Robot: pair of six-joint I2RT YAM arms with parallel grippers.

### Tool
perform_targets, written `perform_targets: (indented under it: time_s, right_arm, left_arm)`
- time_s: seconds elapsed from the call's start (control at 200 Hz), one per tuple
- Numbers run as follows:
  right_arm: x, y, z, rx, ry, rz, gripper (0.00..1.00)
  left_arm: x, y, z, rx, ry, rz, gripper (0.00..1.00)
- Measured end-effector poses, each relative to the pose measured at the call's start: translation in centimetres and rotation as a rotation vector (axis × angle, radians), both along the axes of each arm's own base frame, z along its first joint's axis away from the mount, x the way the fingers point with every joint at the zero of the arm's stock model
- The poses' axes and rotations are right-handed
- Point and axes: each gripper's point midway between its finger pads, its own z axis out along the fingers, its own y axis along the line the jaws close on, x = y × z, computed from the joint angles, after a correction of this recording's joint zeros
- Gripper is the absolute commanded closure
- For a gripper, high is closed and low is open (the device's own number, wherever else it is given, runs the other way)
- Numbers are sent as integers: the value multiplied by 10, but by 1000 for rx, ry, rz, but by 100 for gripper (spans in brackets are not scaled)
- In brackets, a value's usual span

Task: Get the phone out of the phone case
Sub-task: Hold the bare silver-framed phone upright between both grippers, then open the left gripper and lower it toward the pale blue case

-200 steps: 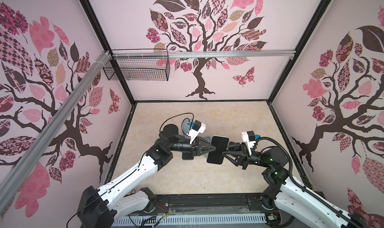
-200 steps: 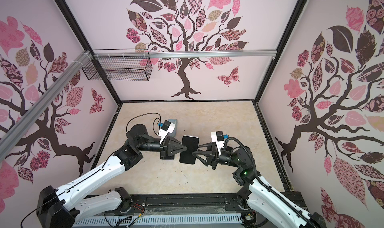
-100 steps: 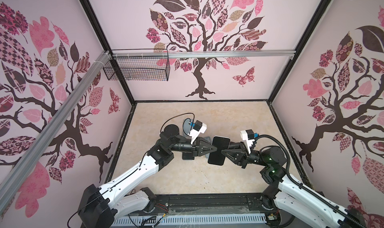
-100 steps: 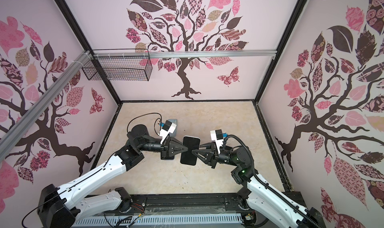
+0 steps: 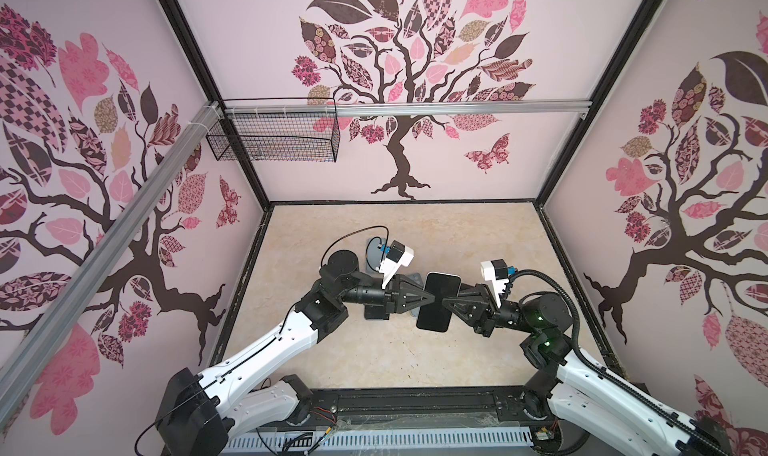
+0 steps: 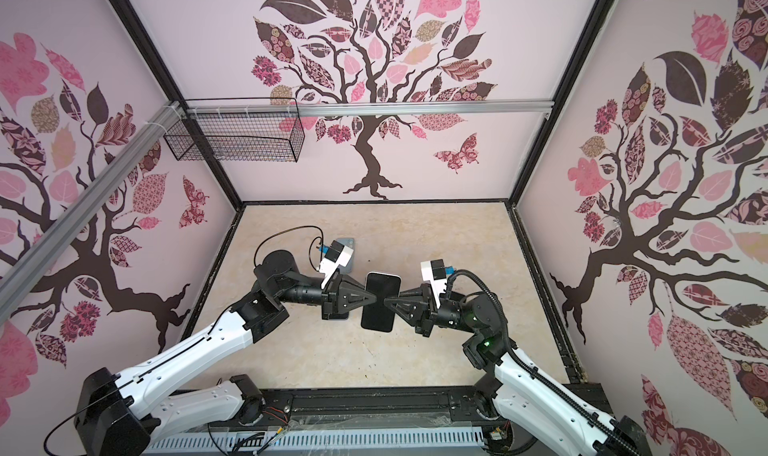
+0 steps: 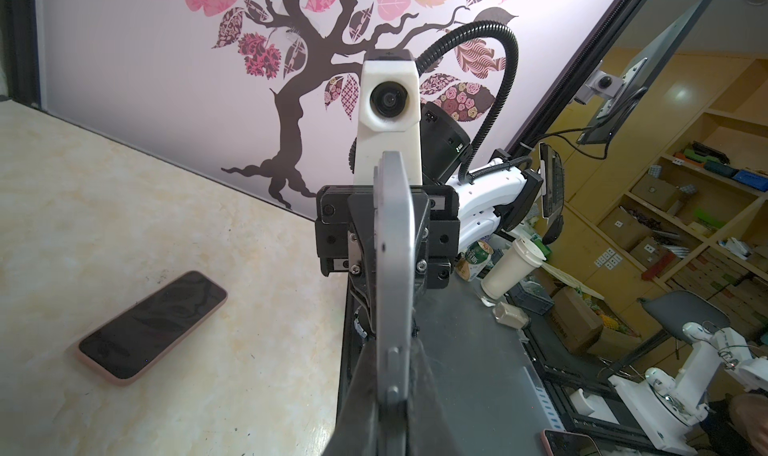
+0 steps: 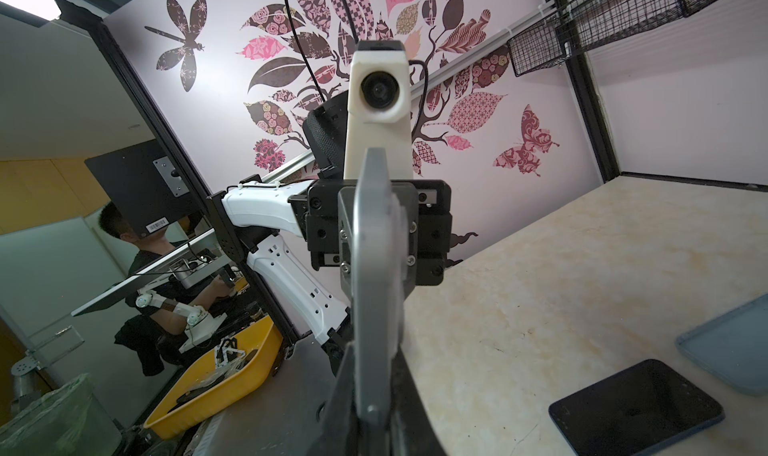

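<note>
The phone (image 5: 438, 302) (image 6: 380, 302), with a black screen and a grey edge, hangs above the table between both arms. My left gripper (image 5: 428, 302) (image 6: 371, 302) is shut on its left long edge. My right gripper (image 5: 446, 302) (image 6: 390, 302) is shut on its right long edge. In the left wrist view my left gripper (image 7: 390, 350) clamps the grey edge (image 7: 392, 246) from both sides. The right wrist view shows my right gripper (image 8: 374, 350) gripping the phone (image 8: 372, 246) the same way. Whether a phone case is round the held phone I cannot tell.
On the table lie a pink-rimmed phone (image 7: 153, 325), a dark flat phone or case (image 8: 636, 408) (image 5: 376, 310) and a blue-grey case (image 8: 727, 350) (image 5: 374, 254). A wire basket (image 5: 274, 142) hangs on the back left wall. Walls close in three sides.
My right gripper stayed at the phone's right edge and its jaws closed on it. The left gripper has kept its grip and its place.
</note>
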Motion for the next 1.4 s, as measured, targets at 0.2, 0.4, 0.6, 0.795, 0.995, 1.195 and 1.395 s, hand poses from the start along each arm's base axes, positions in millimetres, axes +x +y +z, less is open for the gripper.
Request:
perform_targets:
  time_s: [0.2,0.4,0.6,0.795,0.995,1.195,1.395]
  right_arm:
    - [2,-1,-6,-14,12,-22,100]
    - [8,-3,-38,-84,45,-71,100]
    - [38,-11,-84,-233,143,-254,100]
    - [71,-26,-137,-476,318,-437,100]
    - [102,-35,-141,-658,451,-573,100]
    - [116,-66,-150,-771,596,-775,100]
    - [105,-75,-155,-816,598,-769,100]
  left_arm:
    - [3,-1,-6,17,14,25,70]
    - [28,4,-29,108,60,182,40]
    - [55,22,-63,255,101,393,39]
    - [73,42,-99,407,149,556,39]
    - [88,57,-139,557,211,679,44]
    - [95,60,-179,722,294,742,50]
    - [112,62,-196,818,353,867,54]
